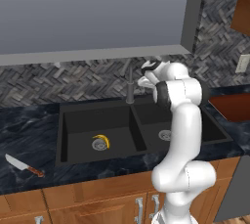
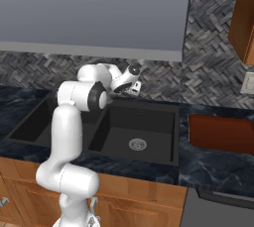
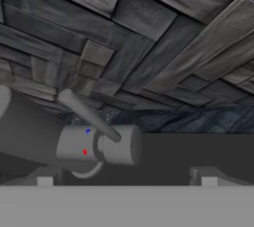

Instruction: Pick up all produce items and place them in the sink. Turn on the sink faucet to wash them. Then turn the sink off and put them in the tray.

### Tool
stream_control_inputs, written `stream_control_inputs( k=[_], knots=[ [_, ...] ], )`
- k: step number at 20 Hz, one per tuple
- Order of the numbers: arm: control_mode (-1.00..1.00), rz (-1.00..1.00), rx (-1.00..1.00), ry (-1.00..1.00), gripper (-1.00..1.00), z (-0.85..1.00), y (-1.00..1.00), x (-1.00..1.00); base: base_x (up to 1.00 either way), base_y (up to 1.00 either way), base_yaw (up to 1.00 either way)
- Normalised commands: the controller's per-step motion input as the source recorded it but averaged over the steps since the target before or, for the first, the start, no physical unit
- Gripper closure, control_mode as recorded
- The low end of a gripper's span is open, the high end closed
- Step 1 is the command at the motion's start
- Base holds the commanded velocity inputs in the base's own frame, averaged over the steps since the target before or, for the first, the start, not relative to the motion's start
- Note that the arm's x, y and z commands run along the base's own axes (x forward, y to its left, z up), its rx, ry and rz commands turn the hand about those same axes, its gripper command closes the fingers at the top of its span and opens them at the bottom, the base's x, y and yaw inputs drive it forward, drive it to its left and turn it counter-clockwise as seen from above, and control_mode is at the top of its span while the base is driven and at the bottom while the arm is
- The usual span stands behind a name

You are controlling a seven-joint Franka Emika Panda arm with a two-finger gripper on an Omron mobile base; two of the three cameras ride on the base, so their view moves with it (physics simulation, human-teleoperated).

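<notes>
A small yellow banana [image 1: 103, 140] lies in the left basin of the black double sink [image 1: 78, 132], right beside the round silver drain [image 1: 98, 145]. The dark grey faucet [image 1: 130, 87] stands behind the divider between the basins. My gripper [image 1: 142, 77] hovers just right of the faucet's top, high above the sink. In the hand view the faucet head [image 3: 96, 144] and its thin lever [image 3: 89, 117] lie close ahead, nearer the left fingertip [image 3: 44, 177]. The gripper [image 3: 126, 177] is open and holds nothing. The reddish-brown tray [image 1: 234, 106] rests on the counter right of the sink.
A red-handled knife [image 1: 22, 164] lies on the black marbled counter [image 1: 29, 125] left of the sink. A herringbone tile wall [image 1: 63, 83] rises right behind the faucet. A wooden upper cabinet [image 2: 243, 18] hangs at the far right, above the tray [image 2: 221, 134].
</notes>
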Motion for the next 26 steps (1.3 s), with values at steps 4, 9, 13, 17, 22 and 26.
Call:
stream_control_inputs(
  k=[4,9,13,17,22,26],
  knots=[
    [-1.00,0.00,0.00,0.00,-1.00,-0.08,0.04,0.29,0.00,0.00,0.00],
    [-1.00,0.00,0.00,0.00,-1.00,-0.05,0.05,0.29,0.00,0.00,0.00],
    [-1.00,0.00,0.00,0.00,-1.00,-0.06,0.02,0.28,0.00,0.00,0.00],
    [-1.00,0.00,0.00,0.00,-1.00,-0.09,0.00,0.28,0.00,0.00,0.00],
    [-1.00,0.00,0.00,0.00,-1.00,-0.14,0.00,0.26,0.00,0.00,0.00],
    [-1.00,0.00,0.00,0.00,-1.00,-0.24,0.00,0.29,0.00,0.00,0.00]
  ],
)
